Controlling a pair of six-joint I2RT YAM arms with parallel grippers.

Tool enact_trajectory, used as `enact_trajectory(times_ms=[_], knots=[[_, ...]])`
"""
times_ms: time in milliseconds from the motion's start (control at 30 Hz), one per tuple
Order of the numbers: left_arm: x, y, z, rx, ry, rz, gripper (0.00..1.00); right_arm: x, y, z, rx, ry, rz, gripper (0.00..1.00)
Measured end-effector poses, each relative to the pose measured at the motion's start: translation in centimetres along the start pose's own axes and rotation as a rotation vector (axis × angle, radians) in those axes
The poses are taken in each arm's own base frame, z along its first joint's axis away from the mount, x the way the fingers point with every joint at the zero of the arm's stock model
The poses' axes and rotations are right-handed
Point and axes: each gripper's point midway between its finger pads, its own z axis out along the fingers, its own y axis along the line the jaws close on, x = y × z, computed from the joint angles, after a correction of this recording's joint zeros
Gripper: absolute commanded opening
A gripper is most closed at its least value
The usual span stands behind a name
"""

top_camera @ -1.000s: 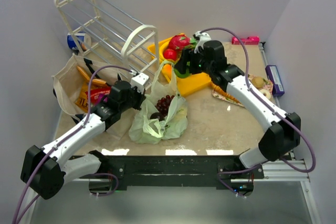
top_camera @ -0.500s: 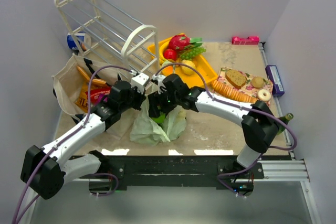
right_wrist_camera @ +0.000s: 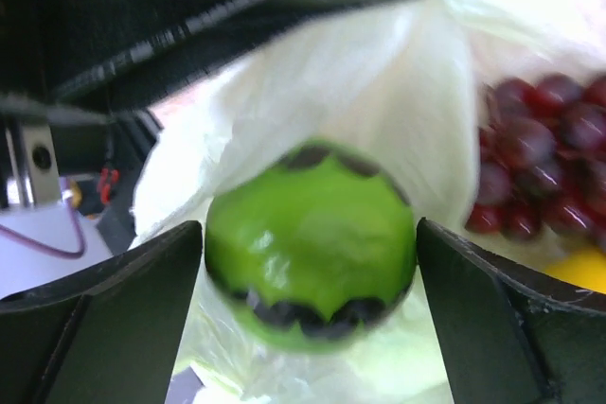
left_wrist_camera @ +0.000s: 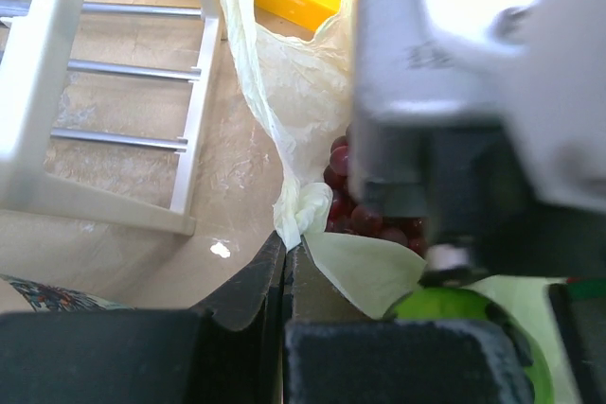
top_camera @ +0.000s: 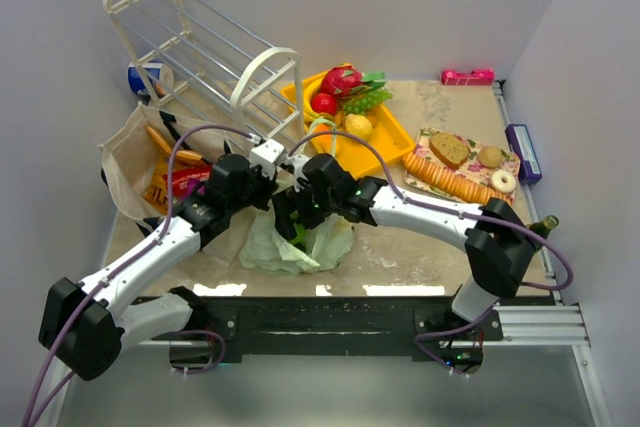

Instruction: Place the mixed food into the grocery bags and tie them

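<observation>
Black fingers of the right gripper (right_wrist_camera: 309,234) stand spread wide, flanking the green apple (right_wrist_camera: 312,248) in the mouth of the pale-green bag (right_wrist_camera: 379,73), beside purple grapes (right_wrist_camera: 540,158). The left gripper (left_wrist_camera: 286,267) is clenched on the bag's rim.

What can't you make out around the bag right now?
Top view: the mouth of the bag, covered by the left claw and right claw.
Right wrist view: edges are blurred.
Left wrist view: most of the apple and grapes, blocked by the right arm.
</observation>
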Motion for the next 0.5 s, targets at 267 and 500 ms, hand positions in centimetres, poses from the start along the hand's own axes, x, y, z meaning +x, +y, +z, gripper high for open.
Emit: enact_trajectory(times_ms=[267,500], knots=[[-0.2,-0.1,0.0,0.007,-0.007,0.001,0.00,-2.2,-0.5,-4.4,0.093,-0.092,-0.044,0.99],[-0.2,-0.6,-0.1,0.025,-0.009,0.005,0.00,-5.5,-4.4,-7.1,0.202,-0.179,-0.023,0.93]])
